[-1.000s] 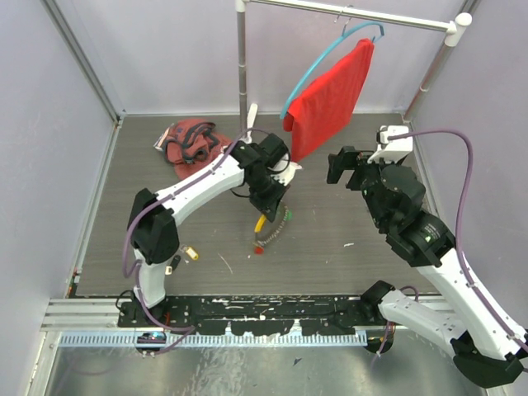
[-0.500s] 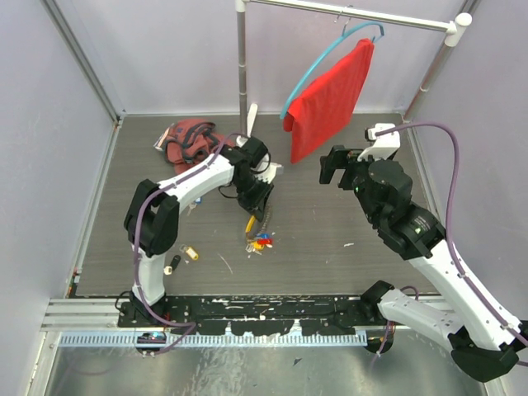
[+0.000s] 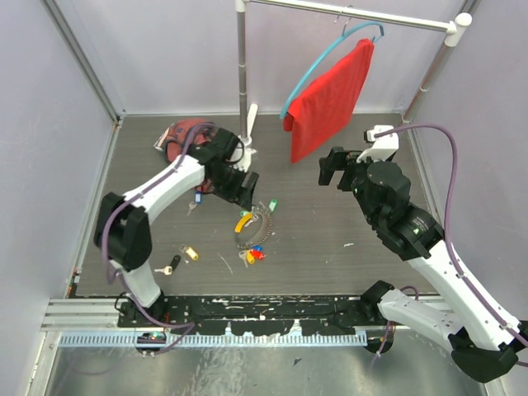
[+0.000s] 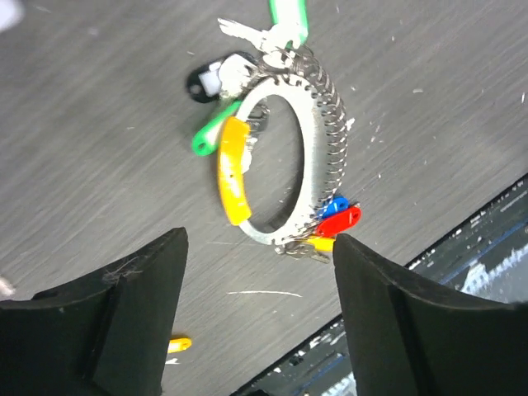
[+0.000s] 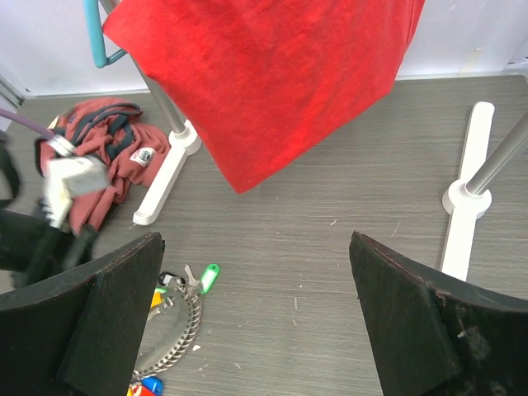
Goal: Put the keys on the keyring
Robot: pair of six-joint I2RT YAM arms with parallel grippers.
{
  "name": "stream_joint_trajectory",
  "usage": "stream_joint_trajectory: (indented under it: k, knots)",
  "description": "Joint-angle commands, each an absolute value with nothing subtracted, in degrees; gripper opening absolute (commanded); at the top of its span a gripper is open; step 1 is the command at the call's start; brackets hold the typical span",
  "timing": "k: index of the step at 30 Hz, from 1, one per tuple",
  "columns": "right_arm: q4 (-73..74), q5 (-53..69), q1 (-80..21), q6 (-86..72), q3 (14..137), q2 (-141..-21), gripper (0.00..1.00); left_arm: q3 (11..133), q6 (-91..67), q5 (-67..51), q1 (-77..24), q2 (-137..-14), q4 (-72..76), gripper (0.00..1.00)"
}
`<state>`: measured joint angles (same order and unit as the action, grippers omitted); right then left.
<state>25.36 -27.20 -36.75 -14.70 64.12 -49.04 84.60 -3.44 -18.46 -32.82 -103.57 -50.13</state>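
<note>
Left end effector point(image 4: 260, 276) is seen spread wide and empty, poised just above the keyring point(image 4: 326, 124), which lies flat on the grey tabletop point(image 4: 99, 124) near the middle of the scene. Several keys are gathered at the ring, which has a yellow sleeve along one side: a green-tagged key point(image 4: 210, 136) and a black-tagged key point(image 4: 200, 82) sit at its far end, and red and blue keys point(image 4: 340, 216) at its near end. Whether each is truly threaded cannot be told. Three loose keys point(image 3: 190, 252) are left on the tabletop, two of them towards the left arm's base, well apart from the ring. The right end effector point(image 5: 256, 272) is held wide and empty, raised off to the right.

Judged from this, the ring could be nudged or dragged while a loose key is fetched, and any key merely resting on the coil could be spilled. A thin, flat key could also slip from the pads at pick-up.
</note>
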Motion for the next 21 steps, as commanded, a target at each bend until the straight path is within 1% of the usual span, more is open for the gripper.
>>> stream_joint_trajectory:
  k: [1,2,3,4,6,9,12,14,15,17,21]
  knots:
    - [22.23,-26.94,-36.87,-10.26,64.11,-48.56,1.0,79.9,-3.32,-14.71,-30.08,-94.38,-44.22,0.82]
    - [21.85,-26.08,-36.89,-8.69,63.83,-48.52,1.0,78.31,-3.79,-13.28,-29.57,-92.12,-42.23,0.89]
    - [21.3,-23.79,-36.91,-6.54,63.65,-48.44,1.0,76.43,-4.26,-11.78,-29.27,-89.74,-40.03,0.98]
    - [20.93,-21.28,-36.91,-4.06,63.55,-48.2,1.0,74.16,-4.77,-9.96,-29.13,-87.3,-37.45,0.99]
    - [20.43,-17.47,-36.87,-0.12,63.4,-47.66,1.0,71.43,-5.89,-6.53,-28.9,-83.11,-33.93,0.98]
    - [20.59,-19.34,-36.79,1.29,64.09,-47.97,1.0,68.45,-9.09,-4.16,-27.46,-78.14,-30.77,0.98]
    - [20.54,-16.21,-34.51,0.01,64.42,-48.07,1.0,64.19,-15.24,-10.34,-21.14,-72.4,-25.81,0.98]
    - [20.57,-6.68,-28.21,-2.55,64.37,-48.16,1.0,60.69,-19.27,-15.34,-15.72,-68.37,-21.58,0.98]
    - [20.45,-1.55,-22.36,-4.12,64.12,-48.15,1.0,59.17,-20.69,-16.58,-12.79,-66.52,-20.03,0.98]
    - [19.28,7.87,-14.18,-8.01,62.82,-48.03,1.0,57.05,-22.27,-17.22,-9.55,-63.2,-18.59,0.98]
    - [15.76,9.57,-10.8,-12.75,58.31,-45.7,1.0,55.04,-21.4,-11.94,-7.47,-56.63,-19.43,0.98]
